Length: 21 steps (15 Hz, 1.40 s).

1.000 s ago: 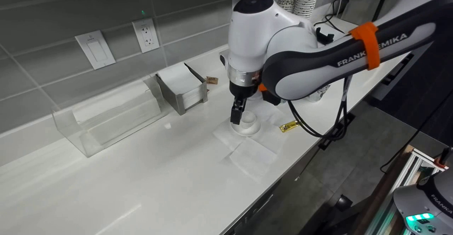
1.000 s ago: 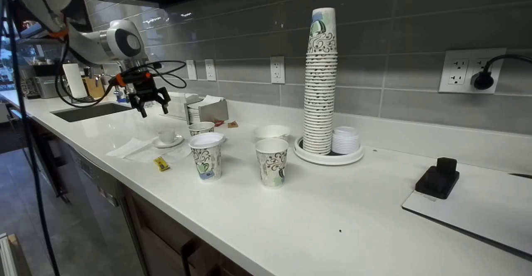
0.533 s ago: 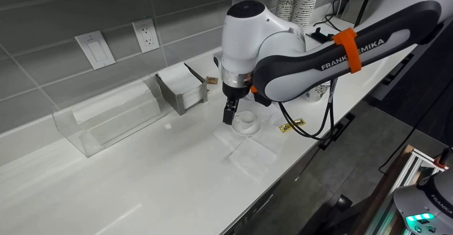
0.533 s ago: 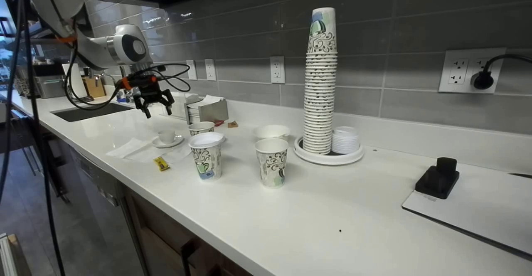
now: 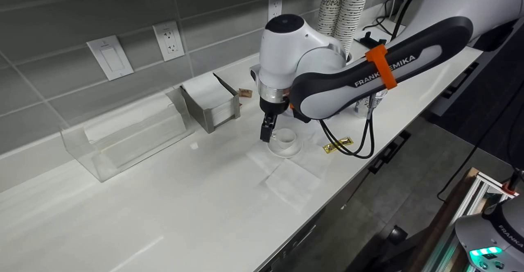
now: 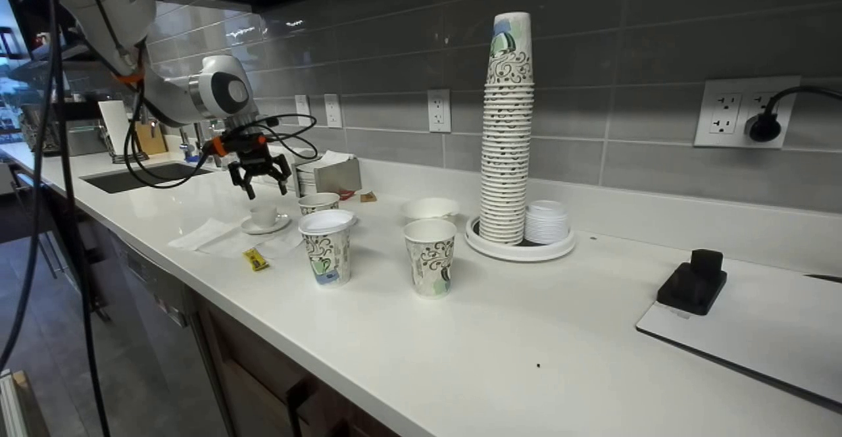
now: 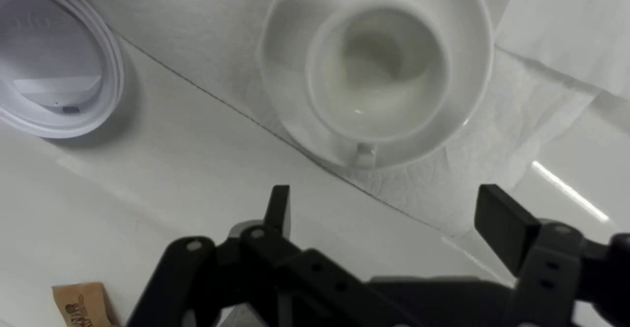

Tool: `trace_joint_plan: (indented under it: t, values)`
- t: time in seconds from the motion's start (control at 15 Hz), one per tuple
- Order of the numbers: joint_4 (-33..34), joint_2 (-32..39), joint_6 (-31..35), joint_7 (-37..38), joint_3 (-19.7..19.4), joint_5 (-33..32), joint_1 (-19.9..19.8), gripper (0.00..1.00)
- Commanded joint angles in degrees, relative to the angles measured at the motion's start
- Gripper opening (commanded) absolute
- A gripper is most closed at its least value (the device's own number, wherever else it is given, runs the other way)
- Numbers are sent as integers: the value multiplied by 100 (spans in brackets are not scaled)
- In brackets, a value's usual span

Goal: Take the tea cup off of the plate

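The small white tea cup (image 5: pixel 285 138) stands upright on the white saucer plate (image 5: pixel 289 154). Both also show in an exterior view, the cup (image 6: pixel 264 216) on the plate (image 6: pixel 248 228). In the wrist view I look down into the cup (image 7: pixel 379 78), inside the plate's rim (image 7: pixel 288 66); the cup's handle (image 7: pixel 365 155) points toward my gripper (image 7: pixel 384 206). My gripper is open with nothing between its fingers (image 7: pixel 507 226). In the exterior views the gripper (image 6: pixel 267 191) hovers above the counter on the handle side of the cup, apart from it.
Napkins (image 5: pixel 292 182) lie under and beside the plate. A yellow packet (image 5: pixel 337 145), a lidded paper cup (image 6: pixel 327 249) and an open paper cup (image 6: pixel 431 259) stand or lie nearby. A napkin holder (image 5: pixel 211 104) is by the wall. A white lid (image 7: pixel 51 61) shows left in the wrist view.
My gripper has shifted from in front of the cup toward its handle side in an exterior view. It has also come lower. The cup and plate have not moved.
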Motion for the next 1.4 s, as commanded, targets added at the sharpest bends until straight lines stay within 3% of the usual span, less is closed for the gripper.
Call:
trace_joint_plan:
  t: [0.0,0.07,0.47,0.6,0.87,1.0,1.33]
  values:
    - [135,211,32,83,-149,-65,107,81]
    - [151,253,-6,105,-175,-75,119,71]
    - [133,302,-60,142,-221,-49,142,53]
    - [139,313,-49,144,-212,-34,146,31]
    - [140,296,-85,162,-213,-55,186,5]
    - [147,301,-77,173,-215,-61,210,0]
    - [9,-77,-87,247,-208,-216,347,3]
